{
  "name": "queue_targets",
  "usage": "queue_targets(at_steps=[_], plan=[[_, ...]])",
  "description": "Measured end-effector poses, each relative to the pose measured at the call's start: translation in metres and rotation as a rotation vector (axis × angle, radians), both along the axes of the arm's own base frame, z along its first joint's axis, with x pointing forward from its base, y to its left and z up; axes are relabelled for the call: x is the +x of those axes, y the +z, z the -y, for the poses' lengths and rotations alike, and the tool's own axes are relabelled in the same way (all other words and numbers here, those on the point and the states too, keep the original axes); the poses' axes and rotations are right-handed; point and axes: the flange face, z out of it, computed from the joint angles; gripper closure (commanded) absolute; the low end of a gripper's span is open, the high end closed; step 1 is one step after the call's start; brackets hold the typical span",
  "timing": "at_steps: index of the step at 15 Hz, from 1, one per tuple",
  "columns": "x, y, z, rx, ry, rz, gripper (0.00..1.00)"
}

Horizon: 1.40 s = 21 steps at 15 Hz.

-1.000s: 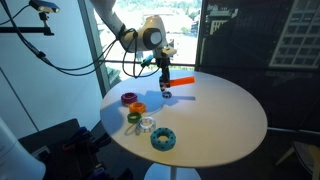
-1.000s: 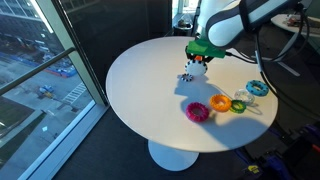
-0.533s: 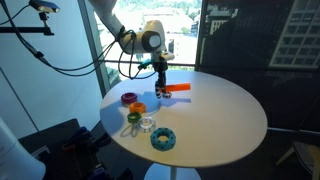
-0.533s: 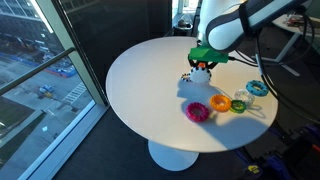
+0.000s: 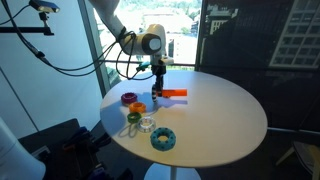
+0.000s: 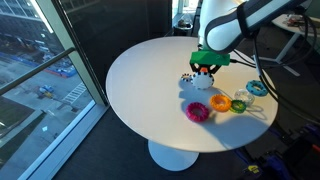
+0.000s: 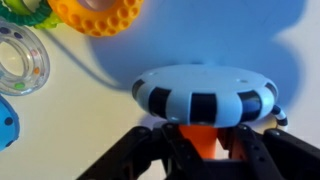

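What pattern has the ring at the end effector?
The ring has black and white stripes; the wrist view shows it best.

The arm is built of glossy white rounded links, and in both exterior views dark bands ring the joints between them. Its last link is a fat white barrel with a black collar at its 6 o'clock end. Thin black cables hang in loose loops at 9 o'clock of the wrist, and a thicker dark one trails off on the same side. The gripper is matt black and boxy, narrower than the arm. A bright green piece sits just above the gripper in an exterior view. In the wrist view the gripper shows two black angular fingers with slanted linkage bars, entering from 6 o'clock.
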Motion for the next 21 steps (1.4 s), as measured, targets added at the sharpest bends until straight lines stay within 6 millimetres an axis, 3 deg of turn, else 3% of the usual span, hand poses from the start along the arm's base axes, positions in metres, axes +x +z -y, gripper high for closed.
queue_targets(at_steps=[1, 2, 6, 7, 14, 21], plan=[[0.0, 0.0, 0.001, 0.002, -0.003, -0.005, 0.46], [0.0, 0.0, 0.001, 0.003, -0.006, -0.009, 0.35], [-0.003, -0.003, 0.003, 0.001, -0.013, -0.033, 0.05], [-0.004, -0.004, 0.003, 0.0, -0.014, -0.04, 0.01], [-0.002, -0.005, 0.006, 0.014, -0.032, -0.046, 0.0], [0.012, 0.018, 0.024, 0.055, -0.068, -0.004, 0.0]])
